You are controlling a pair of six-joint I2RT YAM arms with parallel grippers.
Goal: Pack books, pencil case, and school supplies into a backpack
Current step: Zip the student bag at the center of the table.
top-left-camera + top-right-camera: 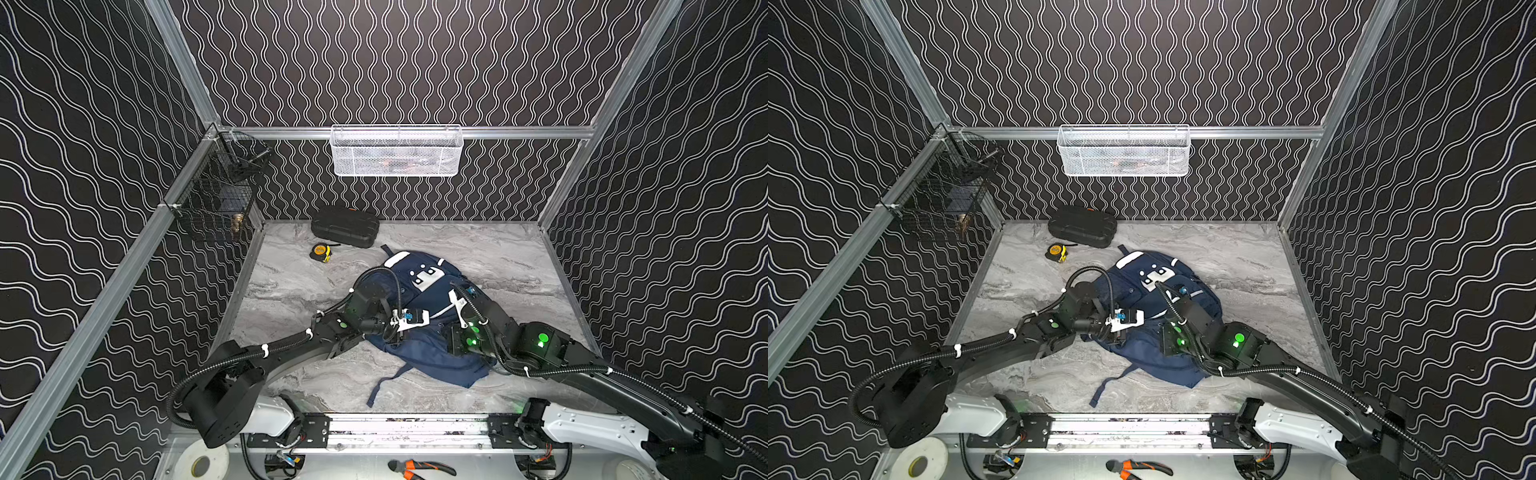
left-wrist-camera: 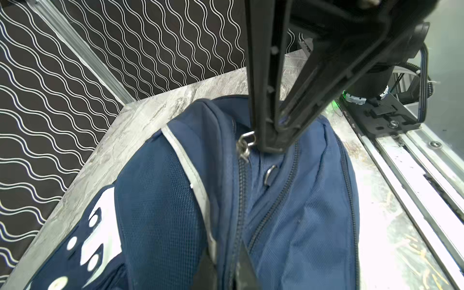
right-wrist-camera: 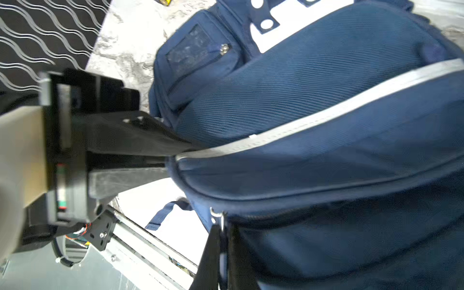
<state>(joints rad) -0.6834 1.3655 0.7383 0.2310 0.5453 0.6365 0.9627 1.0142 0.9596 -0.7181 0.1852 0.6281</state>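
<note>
The backpack (image 1: 430, 357) zip (image 2: 241, 200) is worked.
The pull (image 2: 247, 140) is pinched by right gripper (image 2: 270, 147), cloth by left gripper (image 3: 175, 158); cloth is best kept taut.

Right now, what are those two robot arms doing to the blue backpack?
They are working on its zip. The left gripper is shut on the backpack fabric by a grey stripe. The right gripper is shut on a metal zip pull. No books or pencil case are in sight; only a black case and a tape measure lie at the back of the table.
</note>
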